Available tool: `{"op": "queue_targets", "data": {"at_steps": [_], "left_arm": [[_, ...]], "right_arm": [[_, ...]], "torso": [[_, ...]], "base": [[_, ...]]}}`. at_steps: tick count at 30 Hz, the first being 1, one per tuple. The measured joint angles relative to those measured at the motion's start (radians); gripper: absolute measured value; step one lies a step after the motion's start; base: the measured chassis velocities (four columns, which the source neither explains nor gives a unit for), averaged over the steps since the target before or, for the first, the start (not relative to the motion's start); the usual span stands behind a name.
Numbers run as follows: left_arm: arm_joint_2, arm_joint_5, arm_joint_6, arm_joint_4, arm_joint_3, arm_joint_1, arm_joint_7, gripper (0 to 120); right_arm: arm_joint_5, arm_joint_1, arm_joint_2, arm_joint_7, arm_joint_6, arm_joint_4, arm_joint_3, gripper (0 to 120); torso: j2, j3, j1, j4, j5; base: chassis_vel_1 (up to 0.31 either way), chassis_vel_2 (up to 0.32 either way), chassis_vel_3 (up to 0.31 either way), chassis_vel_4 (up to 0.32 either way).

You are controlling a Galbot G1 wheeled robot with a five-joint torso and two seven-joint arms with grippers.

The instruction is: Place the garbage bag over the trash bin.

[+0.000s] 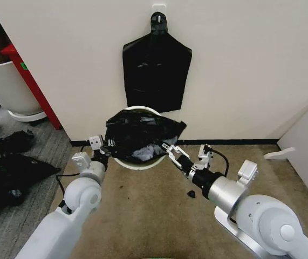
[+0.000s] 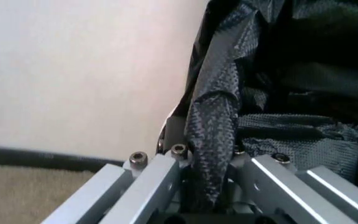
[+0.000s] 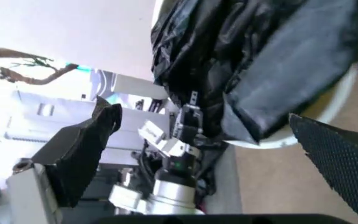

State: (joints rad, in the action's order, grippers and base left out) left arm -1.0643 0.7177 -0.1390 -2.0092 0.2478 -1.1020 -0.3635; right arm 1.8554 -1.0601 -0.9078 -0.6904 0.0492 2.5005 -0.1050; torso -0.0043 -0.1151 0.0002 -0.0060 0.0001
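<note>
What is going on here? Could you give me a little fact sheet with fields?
bin: trash bin, cream-white, on the floor against the wall
bag: garbage bag, glossy black, draped over the bin's top, part of the near rim still bare
left pincer: at the bag's left edge, shut on a fold of the plastic
right pincer: at the bag's right edge, fingers spread open, holding nothing
on the wall: sheaf of black bags hanging from a hook above the bin

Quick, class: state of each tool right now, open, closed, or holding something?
Left tool: closed on a fold of the garbage bag at the trash bin.
Right tool: open, holding nothing, beside the bag's edge.
</note>
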Motion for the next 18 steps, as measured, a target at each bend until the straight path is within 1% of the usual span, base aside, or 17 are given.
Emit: {"op": "queue_targets", "data": {"at_steps": [8, 12, 14, 18], "left_arm": [[0.007, -0.028, 0.011, -0.028, -0.006, -0.009, 0.009, 0], [0.009, -0.03, 0.013, -0.032, -0.005, -0.005, 0.009, 0], [0.01, -0.043, 0.022, -0.032, -0.001, -0.002, 0.014, 0], [0.004, -0.048, 0.027, -0.032, -0.001, 0.0, 0.02, 0]], "right_arm": [[0.002, -0.003, -0.051, -0.059, -0.007, 0.0, 0.016, 100], [-0.003, -0.019, -0.046, -0.07, -0.005, 0.0, 0.015, 100], [-0.003, -0.033, -0.028, -0.087, -0.008, -0.001, 0.011, 100], [-0.007, -0.036, -0.026, -0.099, -0.011, -0.001, 0.011, 100]], "torso": [[0.0, 0.0, 0.0, 0.0, 0.0], [0.0, 0.0, 0.0, 0.0, 0.0], [0.0, 0.0, 0.0, 0.0, -0.0001], [0.0, 0.0, 0.0, 0.0, -0.0001]], "base": [[0.0, 0.0, 0.0, 0.0], [0.0, 0.0, 0.0, 0.0], [0.0, 0.0, 0.0, 0.0], [0.0, 0.0, 0.0, 0.0]]}}
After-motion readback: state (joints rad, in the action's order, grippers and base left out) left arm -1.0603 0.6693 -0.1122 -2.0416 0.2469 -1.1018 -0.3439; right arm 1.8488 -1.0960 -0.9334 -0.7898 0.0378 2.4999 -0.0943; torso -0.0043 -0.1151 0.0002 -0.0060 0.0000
